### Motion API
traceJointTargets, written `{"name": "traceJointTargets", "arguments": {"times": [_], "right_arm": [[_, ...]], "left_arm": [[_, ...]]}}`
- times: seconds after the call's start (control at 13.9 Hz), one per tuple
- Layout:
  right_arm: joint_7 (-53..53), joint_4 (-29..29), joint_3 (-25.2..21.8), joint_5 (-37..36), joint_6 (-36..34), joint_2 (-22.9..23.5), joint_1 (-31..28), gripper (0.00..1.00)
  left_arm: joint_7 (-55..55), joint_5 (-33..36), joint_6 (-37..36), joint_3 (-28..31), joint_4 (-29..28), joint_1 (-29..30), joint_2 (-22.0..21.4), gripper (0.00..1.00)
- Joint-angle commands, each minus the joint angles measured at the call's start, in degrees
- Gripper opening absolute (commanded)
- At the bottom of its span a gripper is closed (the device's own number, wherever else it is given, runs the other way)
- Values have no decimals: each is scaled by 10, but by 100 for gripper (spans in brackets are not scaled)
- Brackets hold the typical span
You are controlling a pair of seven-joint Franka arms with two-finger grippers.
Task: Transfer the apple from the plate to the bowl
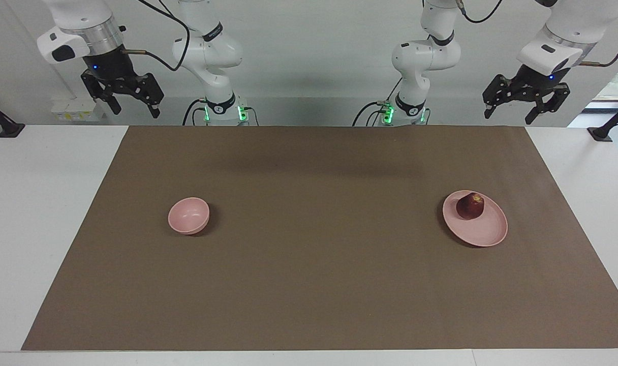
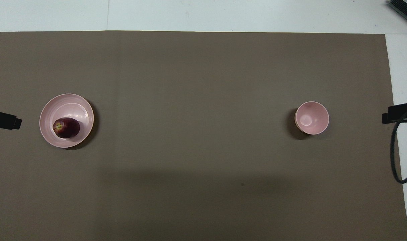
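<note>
The dark red apple lies on the pale pink plate, on the part nearer to the robots, toward the left arm's end of the table. In the overhead view the apple shows a yellowish patch, on the plate. The small pale pink bowl stands empty toward the right arm's end; it also shows in the overhead view. My left gripper hangs open and empty, high over the table's edge at its own end. My right gripper hangs open and empty, high at its end. Both arms wait.
A brown mat covers most of the white table. Black clamps stand at the table's corners nearest the robots. A cable hangs at the right arm's end.
</note>
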Motion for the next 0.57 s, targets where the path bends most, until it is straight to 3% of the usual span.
{"name": "traceJointTargets", "arguments": {"times": [0.0, 0.5], "right_arm": [[-10, -7, 2, 7, 6, -5, -4, 100], [-11, -8, 4, 8, -3, -7, -3, 100]], "left_arm": [[-4, -5, -2, 2, 3, 1, -2, 100], [-5, -5, 10, 2, -1, 3, -3, 100]]}}
